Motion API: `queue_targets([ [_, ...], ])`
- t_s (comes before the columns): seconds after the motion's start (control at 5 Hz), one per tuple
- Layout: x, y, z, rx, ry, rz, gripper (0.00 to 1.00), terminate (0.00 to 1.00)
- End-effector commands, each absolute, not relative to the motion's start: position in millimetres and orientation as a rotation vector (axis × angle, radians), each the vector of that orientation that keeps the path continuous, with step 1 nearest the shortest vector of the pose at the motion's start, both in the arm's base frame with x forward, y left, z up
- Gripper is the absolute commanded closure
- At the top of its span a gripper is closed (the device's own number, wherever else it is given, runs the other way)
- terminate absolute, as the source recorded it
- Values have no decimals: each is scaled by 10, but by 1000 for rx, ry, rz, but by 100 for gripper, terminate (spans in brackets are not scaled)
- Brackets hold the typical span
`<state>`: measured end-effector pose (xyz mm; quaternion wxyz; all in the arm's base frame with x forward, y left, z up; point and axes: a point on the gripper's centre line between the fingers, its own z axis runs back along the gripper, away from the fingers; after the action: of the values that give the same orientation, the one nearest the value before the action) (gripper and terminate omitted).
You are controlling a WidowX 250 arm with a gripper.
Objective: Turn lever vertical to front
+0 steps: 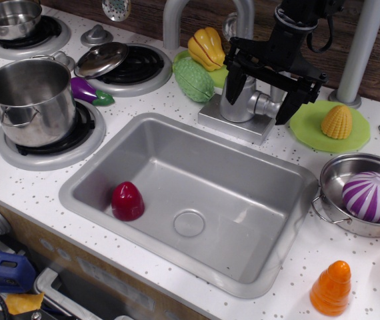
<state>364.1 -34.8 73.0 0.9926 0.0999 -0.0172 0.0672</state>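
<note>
The lever (265,105) is a small silver-grey stub on the right side of the faucet body (238,100), behind the sink (197,193). Only its stubby cylinder shows clearly; the paddle is partly hidden by the gripper. My black gripper (259,110) comes down from above and is open. Its left finger (235,85) hangs in front of the faucet body. Its right finger (289,105) hangs just right of the lever. The lever lies between the two fingers; I cannot tell whether either one touches it.
The tall grey spout (174,20) arches behind, with a shiny metal utensil hanging behind it. Nearby are green and yellow toy vegetables (194,79), a green plate with corn (337,122), a bowl with a purple onion (371,195), a red toy (128,201) in the sink, pots (31,100) on the burners and a grey pole (362,50).
</note>
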Motion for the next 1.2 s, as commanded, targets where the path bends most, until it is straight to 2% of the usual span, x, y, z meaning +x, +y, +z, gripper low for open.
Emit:
queue_targets([
  [0.0, 3641, -348, 730, 200, -35, 135, 0, 0],
  [0.4, 3991, -406, 912, 253, -136, 180, 0, 0],
  [0.6, 4081, -414, 1015, 225, -177, 160, 0, 0],
  [1.0, 4152, -515, 1056, 292, -213, 164, 0, 0],
])
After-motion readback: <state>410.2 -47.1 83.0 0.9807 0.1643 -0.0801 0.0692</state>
